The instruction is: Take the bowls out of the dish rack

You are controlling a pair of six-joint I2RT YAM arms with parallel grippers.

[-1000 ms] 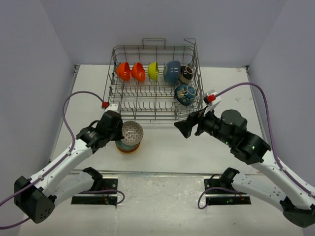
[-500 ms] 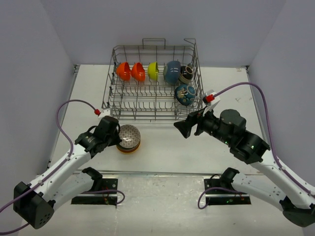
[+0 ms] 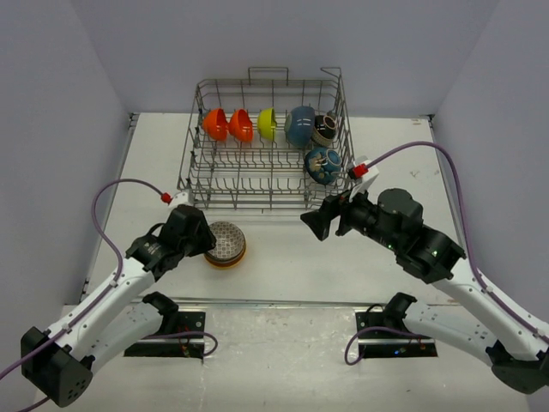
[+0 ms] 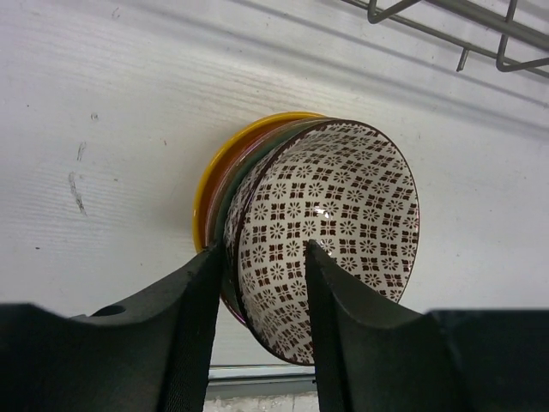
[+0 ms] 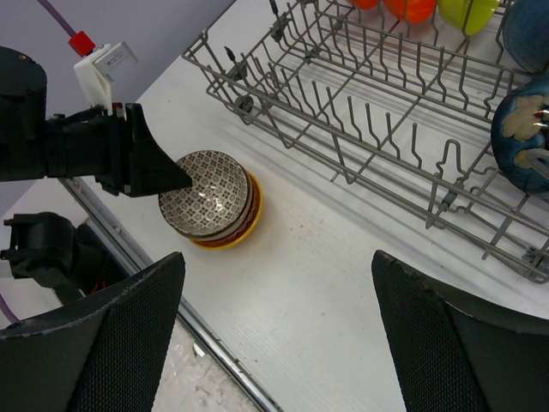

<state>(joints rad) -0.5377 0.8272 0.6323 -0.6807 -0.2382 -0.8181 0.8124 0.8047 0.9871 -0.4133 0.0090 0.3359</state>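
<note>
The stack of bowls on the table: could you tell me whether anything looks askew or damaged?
Nothing stands out. The patterned bowl sits nested on the stack, no chips visible; the left end effector straddles its rim.

The left end effector [image 4: 262,257] pointed downward, its fingers partly parted, with the left arm [image 3: 103,296] stretched low behind it. The right end effector [image 5: 276,257] hovered, fingers spread wide, the right arm [image 3: 429,251] bent behind it.

A flat white painted table [image 3: 283,262] is enclosed at its left, far and right sides by plain pale lilac walls [image 3: 283,34]; a thin grey metal strip [image 3: 283,302] edges its near side.
</note>
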